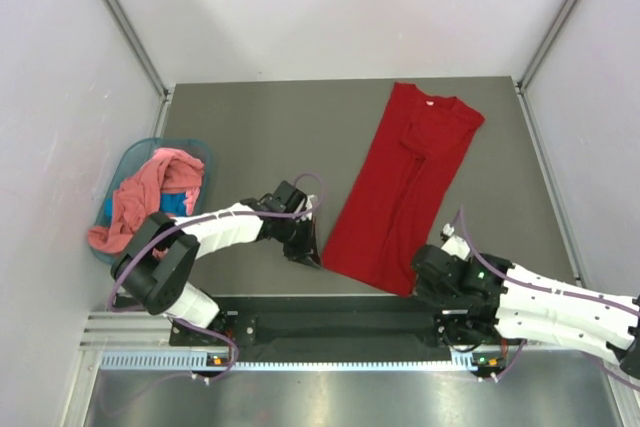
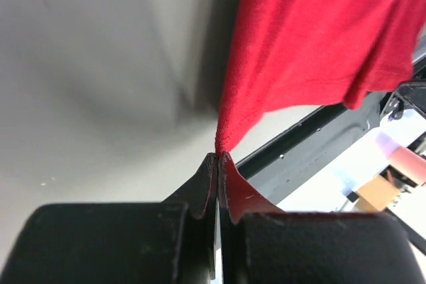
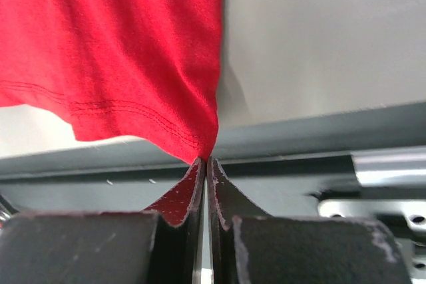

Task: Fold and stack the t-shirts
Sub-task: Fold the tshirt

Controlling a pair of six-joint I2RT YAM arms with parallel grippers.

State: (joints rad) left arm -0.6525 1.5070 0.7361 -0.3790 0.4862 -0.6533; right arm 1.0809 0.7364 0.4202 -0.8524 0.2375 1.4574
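The deep red t-shirt [image 1: 405,187] lies lengthwise on the table, sides folded in, neck with its white label at the far end. My left gripper [image 1: 313,252] is shut on its near-left hem corner [image 2: 223,139]. My right gripper [image 1: 424,283] is shut on the near-right hem corner [image 3: 197,143]. Both corners are pinched at the fingertips near the table's front edge. The salmon-pink t-shirt [image 1: 145,197] lies crumpled in the basket at the left.
A teal plastic basket [image 1: 196,152] stands at the table's left edge, with something blue beside the pink shirt. The black base rail [image 1: 330,322] runs along the near edge. Grey walls close in both sides.
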